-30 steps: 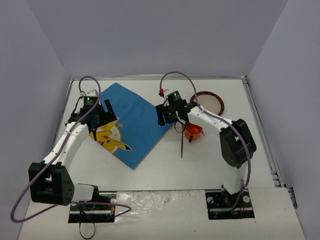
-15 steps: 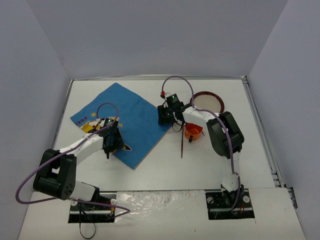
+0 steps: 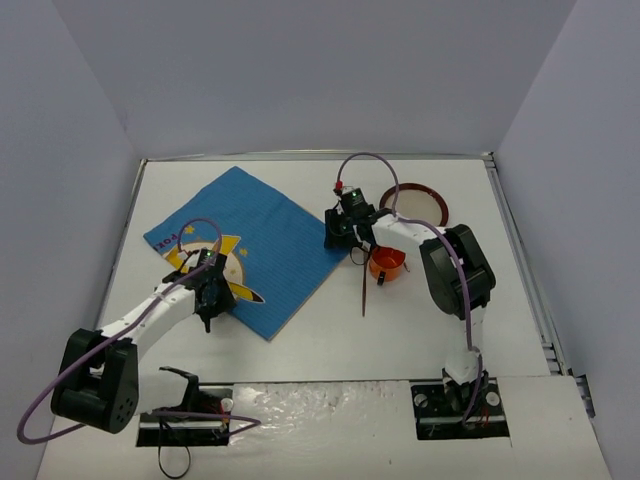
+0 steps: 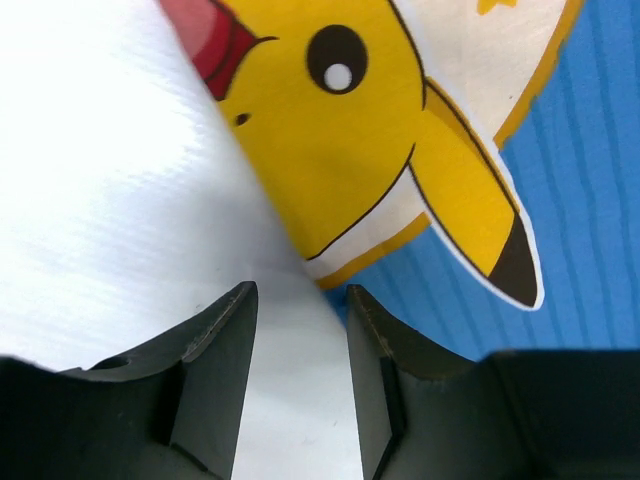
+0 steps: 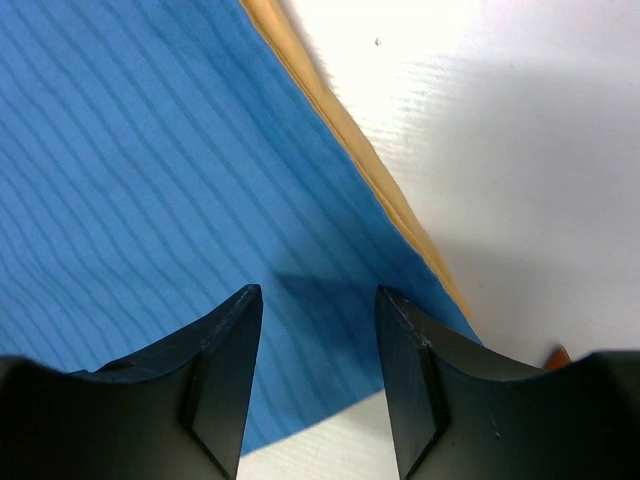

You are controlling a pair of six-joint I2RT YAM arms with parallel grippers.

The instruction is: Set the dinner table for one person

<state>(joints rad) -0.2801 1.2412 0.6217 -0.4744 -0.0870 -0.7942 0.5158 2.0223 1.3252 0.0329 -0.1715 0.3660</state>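
The white dinner table [image 3: 400, 340] carries a blue placemat [image 3: 270, 240] with a yellow cartoon figure, lying at an angle left of centre. My left gripper [image 3: 210, 300] is low at the placemat's near-left edge. In the left wrist view its jaws [image 4: 298, 292] stand a little apart over bare table [image 4: 100, 200], and the placemat's edge [image 4: 560, 200] touches the right fingertip. My right gripper [image 3: 338, 240] is at the placemat's right corner. In the right wrist view it is open [image 5: 318, 292] over the blue cloth [image 5: 150, 150] and grips nothing.
An orange cup [image 3: 387, 265] stands just right of the right gripper. A white plate with a dark red rim [image 3: 413, 205] lies behind the cup. A thin dark utensil [image 3: 364, 290] lies just left of the cup. Grey walls close in the table on three sides.
My left gripper has moved from the placemat's far-left corner down to its near-left edge, uncovering that corner. The right gripper and the placemat's right corner have shifted slightly right.
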